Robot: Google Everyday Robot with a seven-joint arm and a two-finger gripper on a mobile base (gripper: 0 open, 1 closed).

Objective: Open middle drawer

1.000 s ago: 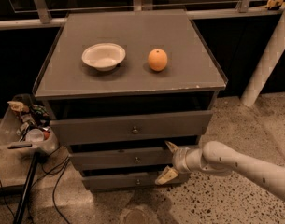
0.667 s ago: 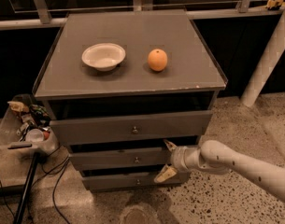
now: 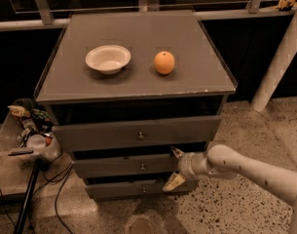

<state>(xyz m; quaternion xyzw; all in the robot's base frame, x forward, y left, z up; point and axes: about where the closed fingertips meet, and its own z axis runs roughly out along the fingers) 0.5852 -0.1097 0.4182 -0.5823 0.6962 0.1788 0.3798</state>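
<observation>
Tool: the tool sits at the right end of the middle drawer's front, low on the cabinet; its two pale fingers are spread wide apart, with nothing between them.
Upper finger: it points to the top right corner of the middle drawer front; whether it touches cannot be told.
Lower finger: it hangs down over the right end of the bottom drawer.
Arm: the white arm reaches in from the lower right, running just above the floor to the tool.
Middle drawer: the middle drawer is a grey front with a small round knob at its centre, set between the top and bottom drawers. The knob lies to the left of the tool, apart from it.
Top drawer: the top drawer is the taller grey front above, with its own knob and a dark gap over it.
Surface: the grey surface of the cabinet carries two things.
Bowl: a white bowl stands left of centre.
Orange: an orange lies to the right of the bowl, apart from it.
Floor: the speckled floor surrounds the cabinet, and dark cables trail at the lower left.
Bin: a clear bin of mixed clutter stands left of the cabinet.
Post: a white post leans at the far right.
</observation>
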